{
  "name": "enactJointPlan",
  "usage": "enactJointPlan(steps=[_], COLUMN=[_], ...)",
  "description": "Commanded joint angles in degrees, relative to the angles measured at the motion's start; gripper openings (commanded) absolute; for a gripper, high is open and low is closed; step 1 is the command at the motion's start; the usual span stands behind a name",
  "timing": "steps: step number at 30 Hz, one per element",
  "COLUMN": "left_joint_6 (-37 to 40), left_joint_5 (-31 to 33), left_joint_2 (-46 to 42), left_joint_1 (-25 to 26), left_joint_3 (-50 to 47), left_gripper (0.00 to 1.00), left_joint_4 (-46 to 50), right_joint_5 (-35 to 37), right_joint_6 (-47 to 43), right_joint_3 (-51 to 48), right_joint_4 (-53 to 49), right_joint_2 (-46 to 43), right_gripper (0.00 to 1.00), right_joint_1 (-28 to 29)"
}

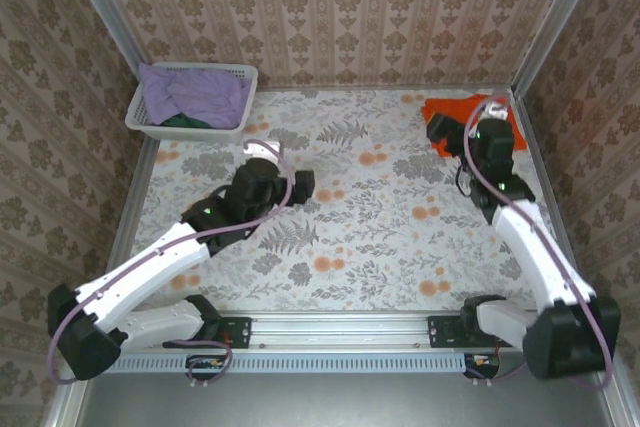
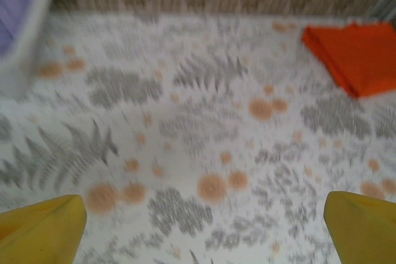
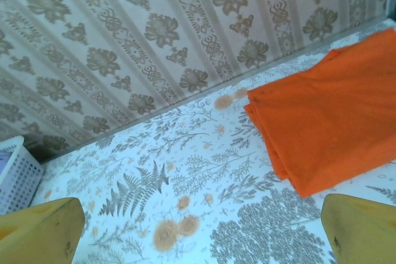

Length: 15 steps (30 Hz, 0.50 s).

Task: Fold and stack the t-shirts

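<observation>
A folded bright orange t-shirt [image 1: 452, 109] lies flat at the far right corner of the table, and appears in the right wrist view [image 3: 334, 122] and the left wrist view [image 2: 356, 57]. A lavender t-shirt [image 1: 195, 92] is heaped in the basket over a dark green one [image 1: 185, 121]. My right gripper [image 1: 438, 133] hovers at the orange shirt's near left edge, open, its yellow fingertips [image 3: 43, 230] wide apart with nothing between them. My left gripper [image 1: 300, 185] is over the table's middle left, open and holding nothing [image 2: 201, 239].
The white lattice basket [image 1: 236, 75] stands at the far left corner, also at the left edge of the wrist views [image 3: 18, 180] [image 2: 28, 60]. Patterned walls close in the back and both sides. The floral tablecloth [image 1: 380, 217] lies bare between the arms.
</observation>
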<state>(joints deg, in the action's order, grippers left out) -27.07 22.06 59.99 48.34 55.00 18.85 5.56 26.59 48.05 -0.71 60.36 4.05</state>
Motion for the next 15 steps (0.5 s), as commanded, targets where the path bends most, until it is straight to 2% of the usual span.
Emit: enactJointPlan(steps=[1, 4, 7, 11, 15], left_joint_6=[7.8, 10.7, 11.9, 13.2, 9.6], left_joint_5=[8.6, 6.3, 1.6, -2.4, -8.6], left_joint_2=[-3.1, -5.5, -7.5, -8.4, -4.0], left_joint_1=[-1.4, -8.7, -20.5, -36.7, -50.0], left_joint_3=[4.9, 6.5, 2.7, -7.7, -12.3], left_gripper=[1.00, 1.00, 1.00, 1.00, 1.00], left_joint_4=[3.6, 0.6, -5.9, -17.9, -19.0], right_joint_5=[7.1, 10.9, 15.8, 15.0, 14.4], right_joint_6=[-3.5, -4.2, -5.9, -12.2, -17.3], right_joint_3=[-7.2, -12.2, -15.4, -16.5, -14.8], right_joint_4=[6.4, 8.3, 11.7, 17.4, 20.1], right_joint_2=[-7.0, -10.7, -9.7, -2.4, 7.2], right_gripper=[1.00, 0.99, 1.00, 1.00, 1.00], right_joint_1=[0.8, 1.1, 1.0, 0.6, 0.6])
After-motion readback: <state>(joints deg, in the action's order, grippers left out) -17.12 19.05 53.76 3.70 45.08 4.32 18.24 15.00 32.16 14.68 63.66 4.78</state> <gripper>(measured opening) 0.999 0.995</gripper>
